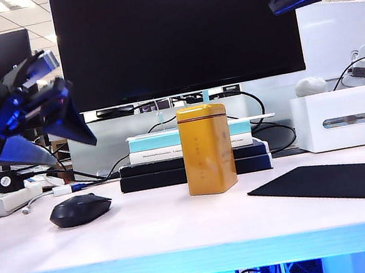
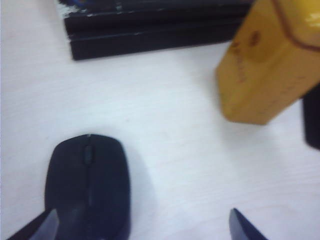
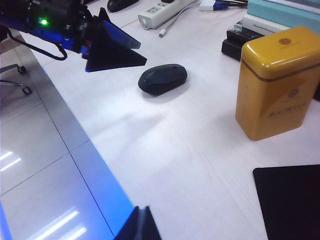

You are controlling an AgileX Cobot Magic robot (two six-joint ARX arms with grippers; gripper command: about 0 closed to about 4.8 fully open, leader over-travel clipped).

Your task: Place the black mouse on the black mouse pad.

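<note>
Exterior view only: shows a large dark monitor (image 1: 176,30) behind everything and a white box (image 1: 347,118) at the far right, neither seen from the wrists. Shows too the small matte black domed mouse (image 1: 80,209) lying on the pale wooden table (image 1: 164,231) at the left, the tall yellow tin (image 1: 206,148) upright near the middle, and the thin flat black mouse pad (image 1: 346,182) at the right, well apart from the mouse, with the tin between them. Left gripper (image 1: 44,136) hanging above and just left of the mouse, not touching it.

Left wrist view: looks straight down on the mouse (image 2: 88,182), its scroll wheel visible; left gripper (image 2: 145,227) spread wide with nothing held, one dark fingertip (image 2: 42,227) over the mouse's near edge, the other (image 2: 245,229) over bare table. Stack of dark flat books (image 2: 155,27) cut off by the frame edge, as is the tin (image 2: 265,75).

Right wrist view: takes in the mouse (image 3: 162,79), the tin (image 3: 277,82), a white power strip (image 3: 162,11) and only a corner of the pad (image 3: 290,200). Right gripper (image 3: 139,225) barely visible as one dark tip at the frame edge; clenched, with nothing held. Tin lid on, contents hidden.
</note>
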